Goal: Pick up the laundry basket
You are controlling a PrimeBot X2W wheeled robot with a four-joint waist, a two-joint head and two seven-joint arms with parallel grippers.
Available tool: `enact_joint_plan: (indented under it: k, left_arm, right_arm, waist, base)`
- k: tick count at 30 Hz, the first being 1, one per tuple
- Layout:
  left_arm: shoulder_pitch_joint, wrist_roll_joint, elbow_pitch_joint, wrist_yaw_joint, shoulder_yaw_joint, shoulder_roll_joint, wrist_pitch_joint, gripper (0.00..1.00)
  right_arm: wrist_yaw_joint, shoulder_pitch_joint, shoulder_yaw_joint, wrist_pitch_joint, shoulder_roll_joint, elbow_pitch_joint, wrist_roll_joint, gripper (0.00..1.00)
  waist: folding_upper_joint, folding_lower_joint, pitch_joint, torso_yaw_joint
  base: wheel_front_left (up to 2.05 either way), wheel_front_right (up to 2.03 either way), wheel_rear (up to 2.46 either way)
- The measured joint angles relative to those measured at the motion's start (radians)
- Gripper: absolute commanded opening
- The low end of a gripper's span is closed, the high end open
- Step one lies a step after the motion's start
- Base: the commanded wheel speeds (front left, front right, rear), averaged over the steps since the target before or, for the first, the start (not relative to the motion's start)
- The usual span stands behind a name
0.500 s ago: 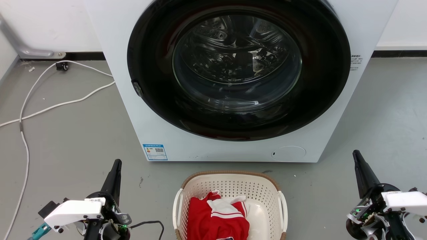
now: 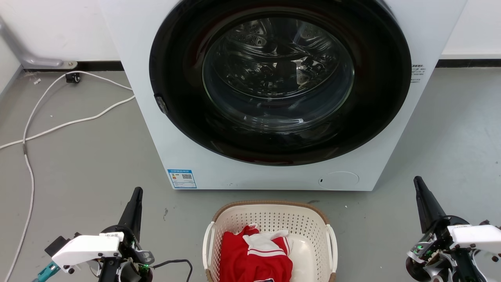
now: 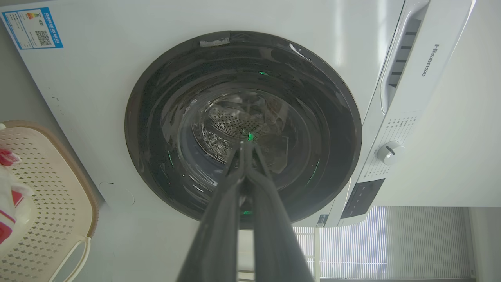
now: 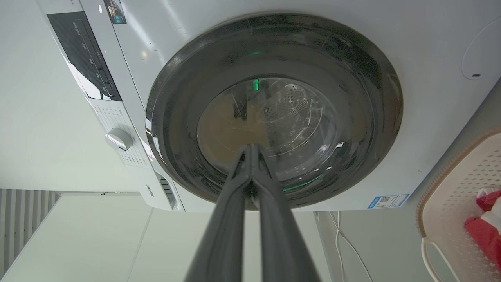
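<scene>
Cream basket [image 2: 270,219] stands on the floor, not yet held.
Left gripper [image 2: 137,192] and right gripper [image 2: 418,182] are pinched closed, empty; a one-sided lift could tip it.

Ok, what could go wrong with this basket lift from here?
The left gripper and right gripper are shut, wide of the handles of the laundry basket; an uneven grip could tilt it and spill the red garment. The washing machine stands close behind, so a forward swing might strike it.
</scene>
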Motion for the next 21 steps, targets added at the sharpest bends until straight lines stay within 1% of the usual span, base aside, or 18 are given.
enact_joint_plan:
  k: [15, 16, 19, 20, 21]
  left_arm:
    - [0.000, 0.003, 0.000, 0.000, 0.001, -0.001, 0.000, 0.00]
    - [0.000, 0.003, 0.000, 0.000, 0.001, -0.001, 0.000, 1.00]
    - [0.018, 0.003, 0.022, 0.001, -0.002, -0.005, 0.000, 1.00]
    - [0.027, 0.003, 0.032, 0.001, -0.002, -0.006, 0.000, 0.00]
    - [0.036, 0.003, 0.041, 0.001, -0.003, -0.008, 0.000, 1.00]
  right_arm:
    - [0.000, 0.000, -0.001, 0.000, 0.001, 0.000, -0.001, 0.00]
    - [0.000, 0.000, -0.001, 0.000, 0.001, 0.000, -0.001, 1.00]
    - [0.000, 0.019, 0.001, 0.000, 0.003, 0.021, -0.001, 1.00]
    - [0.000, 0.029, 0.001, 0.000, 0.004, 0.030, -0.001, 0.00]
    - [0.000, 0.038, 0.001, 0.000, 0.005, 0.040, -0.001, 1.00]
  waist:
    - [0.0000, 0.0000, 0.000, 0.000]
    - [0.0000, 0.0000, 0.000, 0.000]
    - [0.0000, -0.0001, 0.000, 0.000]
    - [0.0000, 0.0000, 0.000, 0.000]
    - [0.0000, 0.0000, 0.000, 0.000]
  base:
    - [0.00, 0.00, 0.00]
    - [0.00, 0.00, 0.00]
    - [0.00, 0.00, 0.00]
    - [0.00, 0.00, 0.00]
    - [0.00, 0.00, 0.00]
